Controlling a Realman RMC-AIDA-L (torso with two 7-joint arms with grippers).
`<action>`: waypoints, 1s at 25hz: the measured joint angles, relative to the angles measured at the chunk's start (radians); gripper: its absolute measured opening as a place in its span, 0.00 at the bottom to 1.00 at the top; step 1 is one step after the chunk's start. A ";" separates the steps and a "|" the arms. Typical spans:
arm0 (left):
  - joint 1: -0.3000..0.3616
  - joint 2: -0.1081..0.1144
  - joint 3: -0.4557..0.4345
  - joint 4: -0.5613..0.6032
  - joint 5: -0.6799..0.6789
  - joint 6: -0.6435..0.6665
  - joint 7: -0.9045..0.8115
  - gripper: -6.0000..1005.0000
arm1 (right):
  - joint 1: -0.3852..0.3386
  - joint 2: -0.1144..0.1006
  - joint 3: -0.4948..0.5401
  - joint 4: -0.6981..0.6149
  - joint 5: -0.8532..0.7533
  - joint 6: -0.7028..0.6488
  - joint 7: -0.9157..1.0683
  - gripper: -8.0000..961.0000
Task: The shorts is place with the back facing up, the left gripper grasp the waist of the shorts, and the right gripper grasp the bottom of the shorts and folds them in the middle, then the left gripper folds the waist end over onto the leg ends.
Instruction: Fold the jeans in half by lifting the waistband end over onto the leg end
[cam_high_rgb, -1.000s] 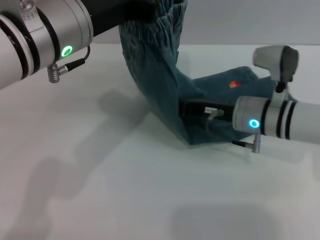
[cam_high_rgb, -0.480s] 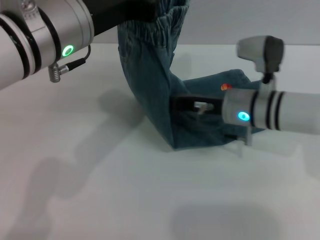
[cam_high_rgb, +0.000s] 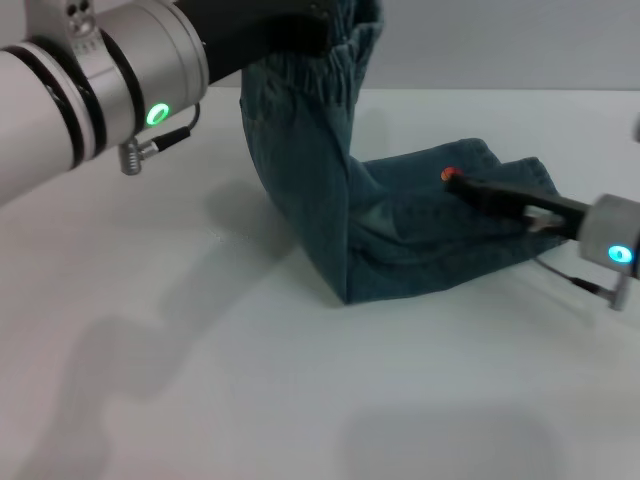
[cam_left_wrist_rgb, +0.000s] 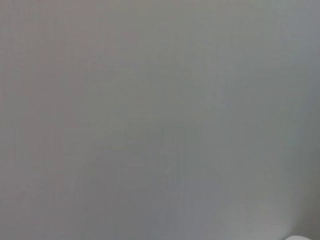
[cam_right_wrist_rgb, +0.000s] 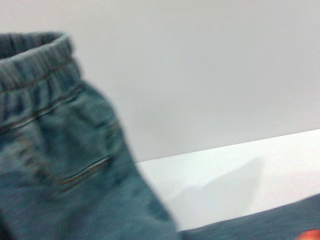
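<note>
The white table (cam_high_rgb: 250, 400) lay bare in the foreground of the head view, marked only by soft shadows. Beyond that stretch, the shorts (cam_high_rgb: 400, 230) were folded lengthwise and bent into an L: the lower part lay flat on the table, running toward the robot's right, while the upper part rose steeply from the bend at the near corner.

On the right, the right gripper (cam_high_rgb: 470, 185) lay low over the flat part, its slim black fingers (cam_high_rgb: 500, 198) pointing across the denim toward the orange ball print (cam_high_rgb: 449, 175), with the tip right at the print. Those fingers were shut; whether they were pinching the cloth could not be told. The arm behind it showed a blue light (cam_high_rgb: 621, 254) at the frame's edge.

Farther back, the leg ends (cam_high_rgb: 520, 170) lay flat on the table past the print.

Farthest and highest, the left gripper (cam_high_rgb: 300, 25) held the ruffled waistband (cam_high_rgb: 330, 60) up off the table, its black claw closed on the waist, the denim hanging from it. Its silver arm carried a green light (cam_high_rgb: 157, 114).

The right wrist view showed the waistband and a back pocket (cam_right_wrist_rgb: 80, 170) hanging in front of a plain wall. The left wrist view showed only blank grey.
</note>
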 joint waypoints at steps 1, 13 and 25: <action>0.000 -0.001 0.013 0.006 0.000 0.013 0.000 0.07 | -0.025 -0.002 0.004 -0.024 0.000 -0.008 0.002 0.01; -0.050 -0.004 0.228 0.141 -0.034 0.256 0.000 0.07 | -0.235 -0.010 0.102 -0.172 0.001 -0.041 0.017 0.01; -0.211 -0.006 0.292 0.344 -0.114 0.387 -0.005 0.07 | -0.320 -0.012 0.106 -0.223 -0.004 0.008 0.064 0.01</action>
